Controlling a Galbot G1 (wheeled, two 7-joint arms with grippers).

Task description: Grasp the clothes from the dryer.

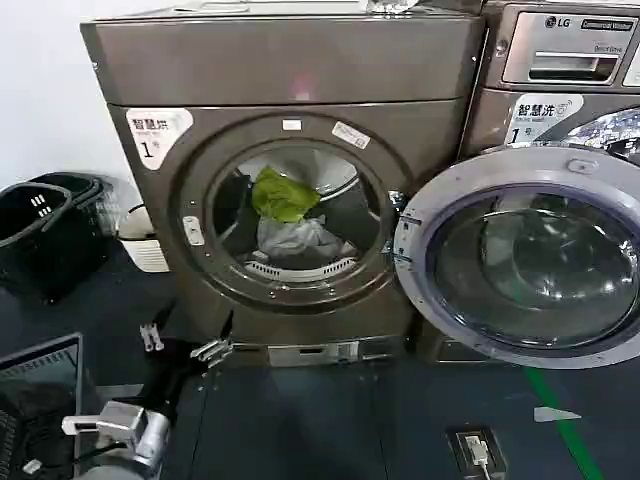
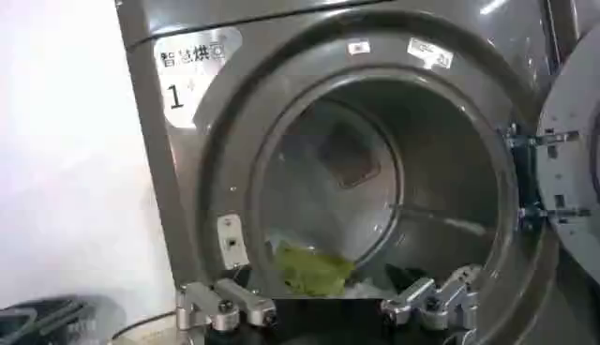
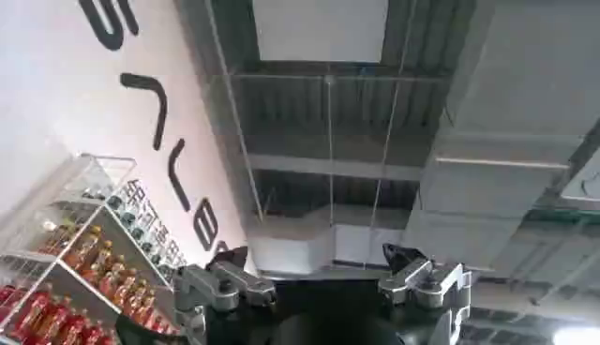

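Clothes, a soft, light green cloth (image 1: pixel 282 195) on crumpled white fabric (image 1: pixel 300 238), suited your spread left gripper (image 2: pixel 328 305) pinching a raised fold.

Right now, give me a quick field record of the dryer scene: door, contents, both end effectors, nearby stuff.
dryer: front-loader labelled 1, drum exposed
dryer door: swung fully open to the right
contents: green garment on top of white clothes, inside the drum
left end effector: open, low in front of the dryer, outside the drum, facing it
right end effector: open, pointing up at the ceiling, holding nothing
black baskets: on the floor left of the dryer
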